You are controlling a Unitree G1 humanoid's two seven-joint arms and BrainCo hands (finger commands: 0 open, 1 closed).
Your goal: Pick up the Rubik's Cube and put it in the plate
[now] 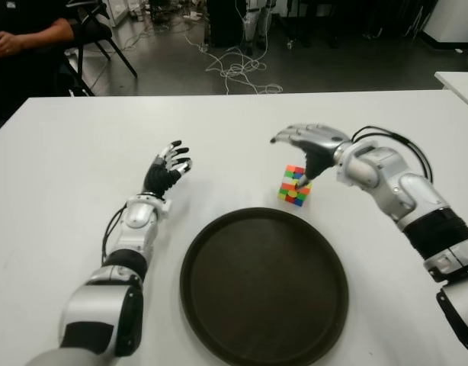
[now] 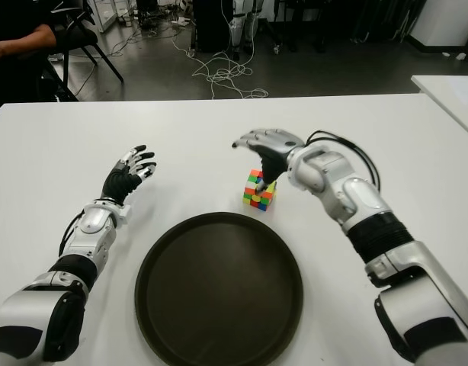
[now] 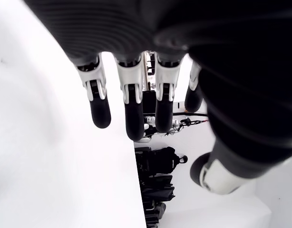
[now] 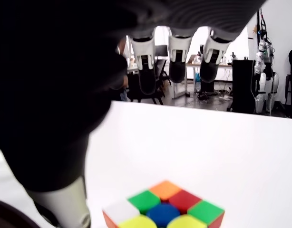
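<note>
Multicoloured Rubik's Cube (image 1: 294, 185) standing on white worktop (image 1: 66, 168), just beyond far rim of round dark brown plate (image 1: 219, 236), outside it. Right hand (image 1: 306, 142) poised over cube, fingers spread and extended past it, thumb tip down at cube's top face, nothing grasped. Left hand (image 1: 167, 168) left of plate, fingers spread, empty. Seated person (image 1: 20, 38) at far left, behind worktop.

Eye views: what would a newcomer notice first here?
The bright Rubik's Cube on the white table, just beyond the far rim of the big dark plate. The right hand hangs over it with fingers spread, thumb down by the cube. The left hand shows open, left of the plate.
</note>
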